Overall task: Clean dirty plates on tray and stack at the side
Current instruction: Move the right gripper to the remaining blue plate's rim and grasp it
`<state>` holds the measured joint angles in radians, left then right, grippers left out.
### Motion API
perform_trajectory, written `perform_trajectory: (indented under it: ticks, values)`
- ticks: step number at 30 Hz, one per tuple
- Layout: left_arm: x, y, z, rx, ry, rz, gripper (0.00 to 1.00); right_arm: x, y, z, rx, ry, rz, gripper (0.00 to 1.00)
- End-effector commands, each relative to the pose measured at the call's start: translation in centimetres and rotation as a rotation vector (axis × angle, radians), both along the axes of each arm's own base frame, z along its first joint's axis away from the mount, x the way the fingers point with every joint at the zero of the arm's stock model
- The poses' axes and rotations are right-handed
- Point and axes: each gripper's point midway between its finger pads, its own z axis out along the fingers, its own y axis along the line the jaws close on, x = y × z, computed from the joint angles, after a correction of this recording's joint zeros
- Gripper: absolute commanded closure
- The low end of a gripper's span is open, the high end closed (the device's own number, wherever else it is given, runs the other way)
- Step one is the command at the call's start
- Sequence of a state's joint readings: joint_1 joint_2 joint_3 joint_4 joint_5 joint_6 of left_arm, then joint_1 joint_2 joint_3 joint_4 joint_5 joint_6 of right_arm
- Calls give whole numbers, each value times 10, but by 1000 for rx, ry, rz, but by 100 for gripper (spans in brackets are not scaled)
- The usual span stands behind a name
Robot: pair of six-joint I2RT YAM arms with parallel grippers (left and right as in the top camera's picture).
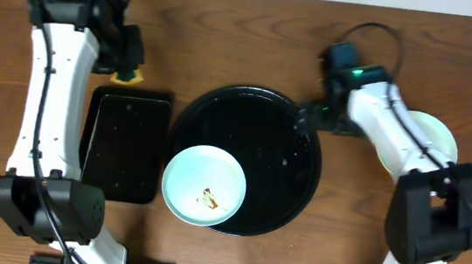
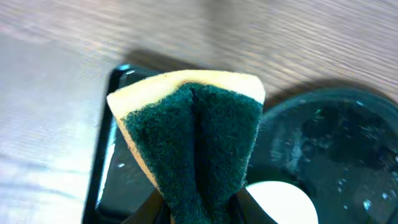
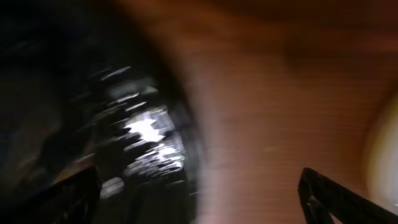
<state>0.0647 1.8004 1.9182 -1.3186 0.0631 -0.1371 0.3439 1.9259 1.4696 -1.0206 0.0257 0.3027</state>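
The round black tray (image 1: 254,125) sits mid-table. One pale blue plate (image 1: 204,184) with a brown smear lies on its front left part. My left gripper (image 1: 126,55) hovers behind the rectangular tray, shut on a yellow and green sponge (image 2: 193,130). My right gripper (image 1: 311,116) is open and empty at the round tray's right rim (image 3: 143,137); the right wrist view is blurred. Pale plates (image 1: 436,135) lie on the table at the right, partly hidden under my right arm. I cannot tell how many.
A smaller rectangular black tray (image 1: 125,145) lies left of the round tray; it also shows in the left wrist view (image 2: 118,168). The table is brown wood. A cable runs over the right arm.
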Motion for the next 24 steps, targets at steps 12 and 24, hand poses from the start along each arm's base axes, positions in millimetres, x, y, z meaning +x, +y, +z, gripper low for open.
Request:
perform_trajectory:
  ticks: [12, 24]
  values:
    - [-30, 49, -49, -66, 140, 170, 76, -93, 130, 6, 302, 251, 203, 19]
    - [-40, 43, -63, -92, 193, 167, 81, -167, 185, -7, 313, 391, 256, 19]
